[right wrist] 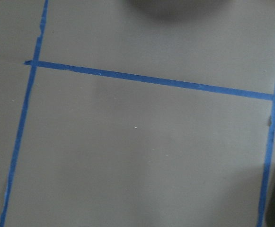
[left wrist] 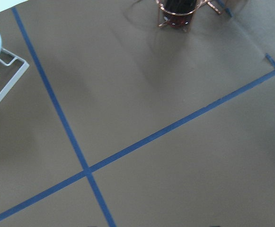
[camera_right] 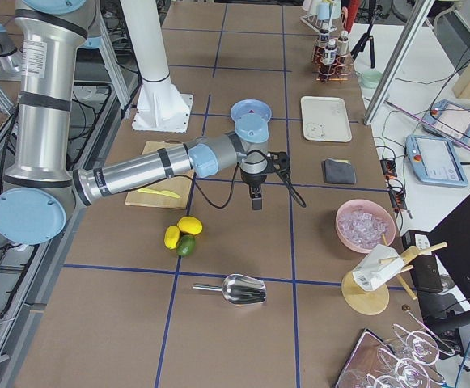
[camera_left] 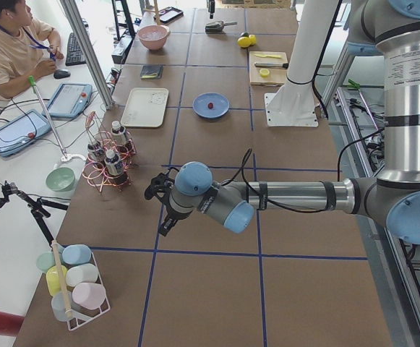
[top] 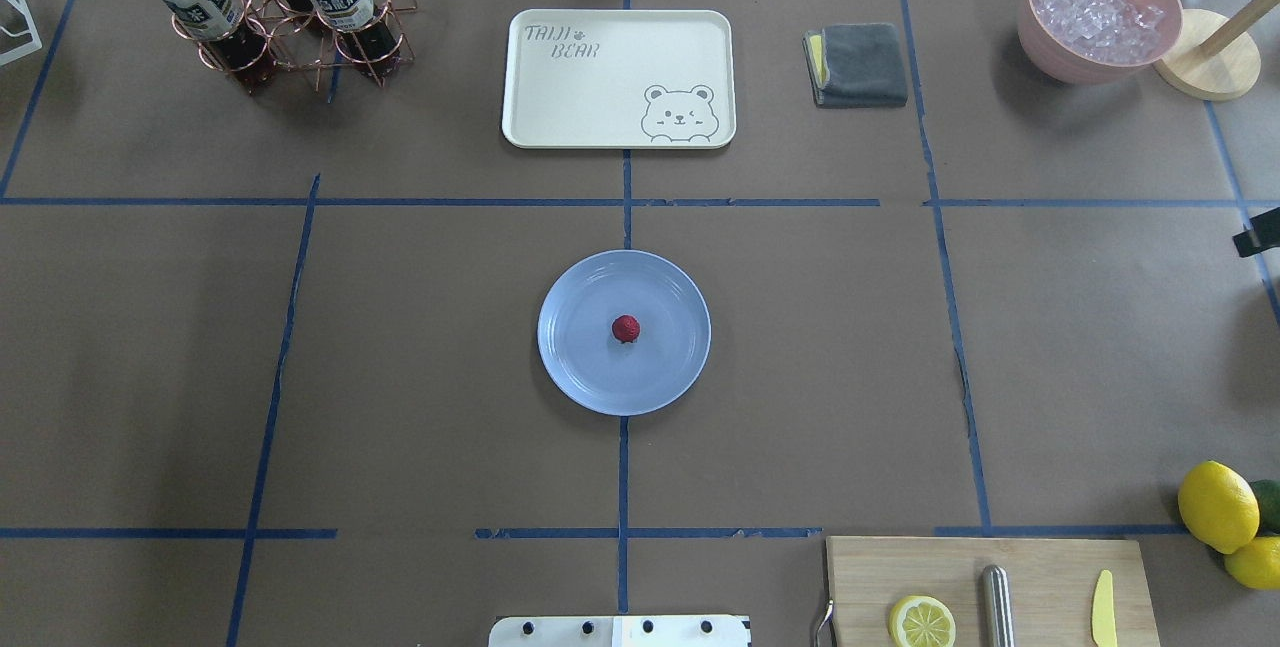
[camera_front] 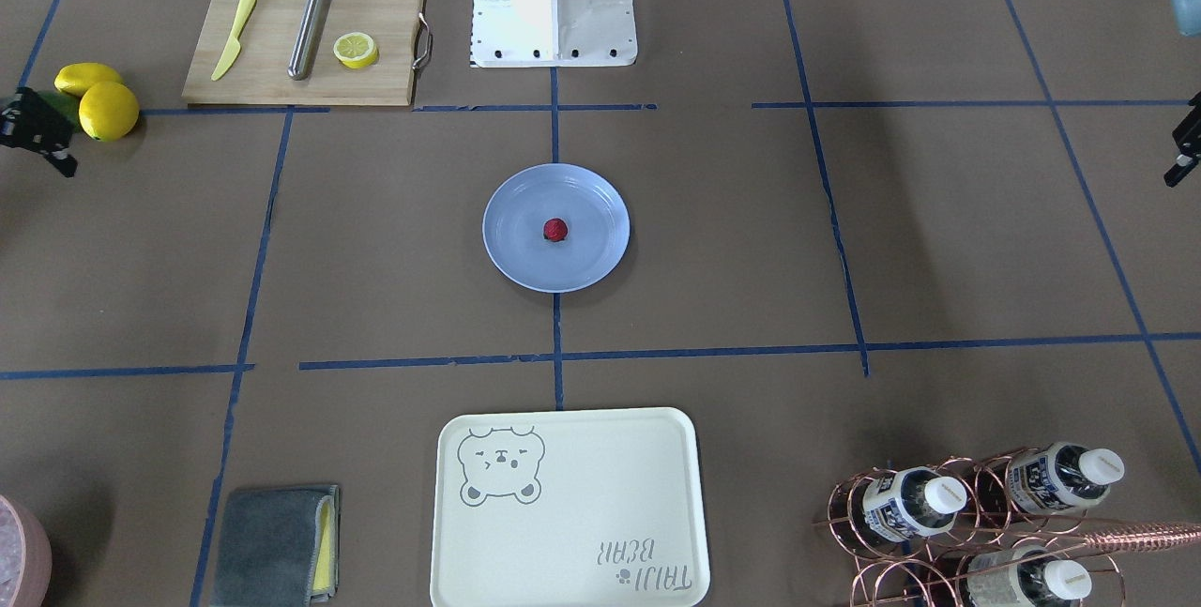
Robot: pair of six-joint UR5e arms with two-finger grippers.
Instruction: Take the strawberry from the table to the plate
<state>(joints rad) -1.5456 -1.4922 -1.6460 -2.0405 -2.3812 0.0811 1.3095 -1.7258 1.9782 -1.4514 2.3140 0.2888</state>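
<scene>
The small dark-red strawberry [camera_front: 555,230] [top: 626,329] lies in the middle of the light-blue plate [camera_front: 511,260] [top: 575,372], which sits at the centre of the brown taped table [camera_front: 751,241]. Nothing touches it. My left gripper [camera_front: 1184,152] [camera_left: 163,211] hangs far off over the table near the bottle rack. My right gripper [camera_front: 38,133] [camera_right: 256,194] is over the table on the other side, beside the lemons. Each gripper has its jaws open. Both wrist views show mostly bare table and tape.
A wooden cutting board [camera_front: 281,72] holds a yellow knife, a metal tube and a lemon half [camera_front: 356,50]. Whole lemons [camera_front: 105,108] lie by my right gripper. A cream bear tray [camera_front: 563,513], a grey cloth [camera_front: 272,546], a copper bottle rack [camera_front: 976,523] and an ice bowl [top: 1098,12] line the far side.
</scene>
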